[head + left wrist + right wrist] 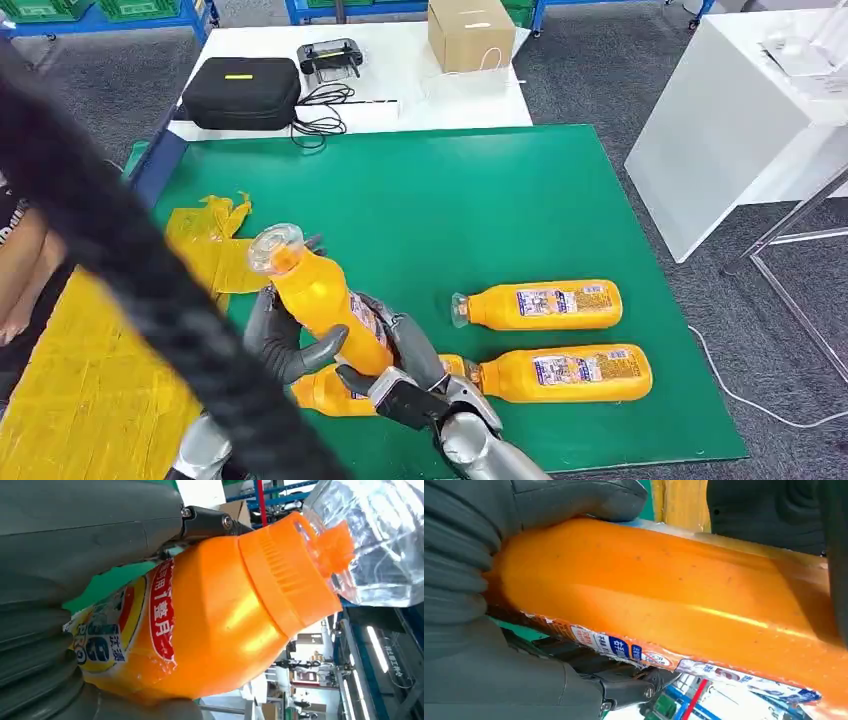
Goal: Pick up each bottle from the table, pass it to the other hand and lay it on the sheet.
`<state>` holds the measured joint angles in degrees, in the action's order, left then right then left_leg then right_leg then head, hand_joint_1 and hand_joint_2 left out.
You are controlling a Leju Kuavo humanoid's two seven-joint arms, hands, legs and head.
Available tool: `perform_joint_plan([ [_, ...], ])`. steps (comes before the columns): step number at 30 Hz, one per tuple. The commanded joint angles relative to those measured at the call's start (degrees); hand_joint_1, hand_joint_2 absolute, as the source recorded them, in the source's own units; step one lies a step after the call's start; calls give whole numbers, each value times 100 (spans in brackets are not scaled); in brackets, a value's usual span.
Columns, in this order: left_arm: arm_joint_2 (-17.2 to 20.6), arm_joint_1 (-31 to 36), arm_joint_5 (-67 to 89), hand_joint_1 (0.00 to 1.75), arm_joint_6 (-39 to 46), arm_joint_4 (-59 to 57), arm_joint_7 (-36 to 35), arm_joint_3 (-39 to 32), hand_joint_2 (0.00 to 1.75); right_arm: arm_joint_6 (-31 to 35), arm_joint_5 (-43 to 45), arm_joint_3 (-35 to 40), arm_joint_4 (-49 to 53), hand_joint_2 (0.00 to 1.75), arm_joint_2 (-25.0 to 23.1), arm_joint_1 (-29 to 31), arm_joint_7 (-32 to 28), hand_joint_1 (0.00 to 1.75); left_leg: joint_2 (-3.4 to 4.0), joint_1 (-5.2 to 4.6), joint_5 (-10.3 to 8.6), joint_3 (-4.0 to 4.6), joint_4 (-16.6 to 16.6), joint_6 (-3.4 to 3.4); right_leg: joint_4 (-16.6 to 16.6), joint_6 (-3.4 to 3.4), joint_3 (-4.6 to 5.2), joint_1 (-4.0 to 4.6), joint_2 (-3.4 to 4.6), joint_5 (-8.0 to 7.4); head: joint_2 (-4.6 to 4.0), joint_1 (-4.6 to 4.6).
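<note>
From the head view we look forward and steeply down on the green table mat (520, 200), at middling range. Our left wrist view sits very close beside the raised orange plastic bottle with a clear cap (225, 610), its frame turned on its side. Our right wrist view looks equally close along that bottle's body. All three views share this bottle.

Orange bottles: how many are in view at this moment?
4. One bottle held raised between both hands; one lying on the green mat; one lying nearer the robot; a fourth partly hidden under the hands. More may be hidden.
</note>
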<state>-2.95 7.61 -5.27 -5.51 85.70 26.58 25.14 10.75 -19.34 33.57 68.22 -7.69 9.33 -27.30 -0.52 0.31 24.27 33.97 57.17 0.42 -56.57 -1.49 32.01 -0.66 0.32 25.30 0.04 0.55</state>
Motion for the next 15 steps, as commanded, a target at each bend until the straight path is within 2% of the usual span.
perform_joint_plan([
  [1,74,158,-2,175,-25,-298,-32,169,175,19,-56,241,-86,175,116,164,-23,175,3,2,4,-10,-2,0,5,3,-12,3,-3,2,0,0],
  [8,-5,176,-43,175,96,-439,-57,32,175,190,-202,397,388,175,202,48,-87,171,0,0,2,-5,-1,0,2,1,-7,1,-4,2,0,0],
  [9,6,171,3,175,207,-392,-18,-13,175,334,-277,386,493,175,213,3,-88,141,2,5,6,-10,0,0,6,3,-14,6,-5,3,0,0],
  [10,30,166,60,175,296,-346,9,-41,175,400,-297,380,573,175,227,-28,-83,21,2,7,8,-11,2,-1,7,4,-17,9,-6,5,0,0],
  [15,127,183,98,175,366,-246,30,-117,175,496,-308,335,728,175,266,-86,-82,21,-1,8,7,-11,2,-1,6,5,-16,9,-8,4,0,0],
])
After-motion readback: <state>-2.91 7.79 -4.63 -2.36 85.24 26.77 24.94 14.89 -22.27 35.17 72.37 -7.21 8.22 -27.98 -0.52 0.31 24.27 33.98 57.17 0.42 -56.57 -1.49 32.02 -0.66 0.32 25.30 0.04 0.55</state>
